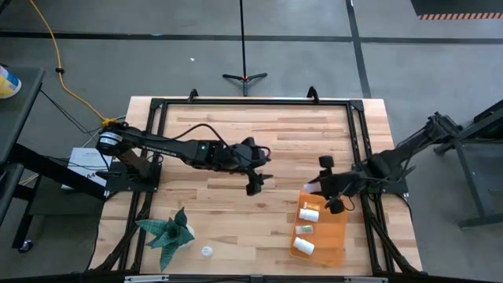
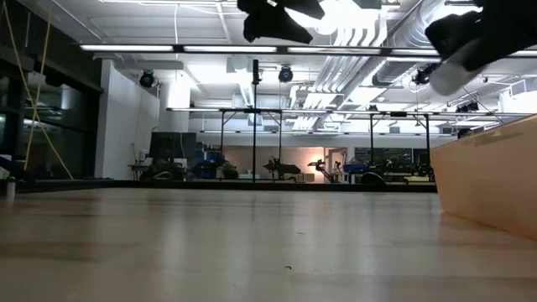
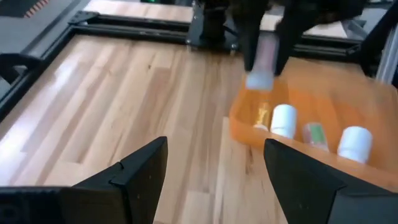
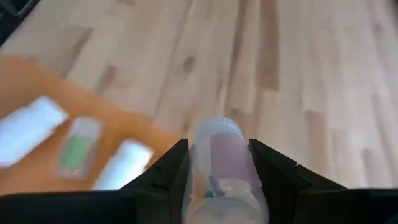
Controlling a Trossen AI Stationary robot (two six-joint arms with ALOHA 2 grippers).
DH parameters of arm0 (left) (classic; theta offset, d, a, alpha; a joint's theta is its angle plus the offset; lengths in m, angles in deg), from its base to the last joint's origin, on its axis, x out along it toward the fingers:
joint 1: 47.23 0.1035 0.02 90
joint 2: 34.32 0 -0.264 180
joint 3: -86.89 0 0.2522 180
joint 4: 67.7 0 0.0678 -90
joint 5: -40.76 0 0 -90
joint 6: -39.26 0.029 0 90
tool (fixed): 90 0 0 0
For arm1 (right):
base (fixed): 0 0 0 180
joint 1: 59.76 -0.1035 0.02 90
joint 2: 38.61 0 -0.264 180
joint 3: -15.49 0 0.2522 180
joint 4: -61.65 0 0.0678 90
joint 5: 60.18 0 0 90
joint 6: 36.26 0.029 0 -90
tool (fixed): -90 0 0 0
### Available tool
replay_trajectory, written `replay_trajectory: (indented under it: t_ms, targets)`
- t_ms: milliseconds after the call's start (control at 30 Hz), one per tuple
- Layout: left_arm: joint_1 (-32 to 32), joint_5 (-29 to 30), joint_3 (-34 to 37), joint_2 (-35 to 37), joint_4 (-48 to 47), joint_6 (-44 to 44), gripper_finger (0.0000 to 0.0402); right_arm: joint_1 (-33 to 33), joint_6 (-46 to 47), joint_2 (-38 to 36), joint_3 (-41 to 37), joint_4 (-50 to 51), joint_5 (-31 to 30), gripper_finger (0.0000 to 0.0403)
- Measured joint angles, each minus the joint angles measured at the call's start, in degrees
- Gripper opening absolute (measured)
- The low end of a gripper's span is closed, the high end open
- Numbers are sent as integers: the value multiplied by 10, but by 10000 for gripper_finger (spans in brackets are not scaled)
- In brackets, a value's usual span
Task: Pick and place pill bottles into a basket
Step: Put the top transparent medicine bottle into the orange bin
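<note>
My right gripper (image 1: pixel 324 189) is shut on a white pill bottle (image 4: pixel 222 163) in the air over the far end of the orange basket (image 1: pixel 334 236). The bottle also shows in the low view (image 2: pixel 454 74). Four more bottles lie on their sides in the basket (image 1: pixel 309 213), (image 1: pixel 303 229), (image 1: pixel 303 247). One small white bottle (image 1: pixel 207 251) stands on the table near the front edge. My left gripper (image 1: pixel 255 184) is open and empty above the table's middle, left of the basket. My right gripper pinches the bottle's body (image 4: pixel 211 177) between its two fingers, which lie along the bottle. The bottle's end (image 4: pixel 217 129) sticks out past the fingertips. The fingers slant down toward the table's left. The bottle is lifted clear, tilted, above the basket's far edge.
A spiky green plant-like object (image 1: pixel 167 233) lies at the front left of the table. A black frame (image 1: pixel 251 102) runs around the table's edges. Bare wood lies between the two arms and at the table's far side.
</note>
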Motion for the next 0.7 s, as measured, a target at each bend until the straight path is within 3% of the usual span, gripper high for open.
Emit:
replay_trajectory:
  t_ms: [200,500,700]
  targets:
    - [2,4,0,0,-29,-5,298,-18,95,18,59,96,79,137]
    - [2,3,0,0,-41,-21,298,-53,276,67,24,186,149,137]
    - [2,3,0,0,-45,-37,298,-72,334,115,5,181,172,137]
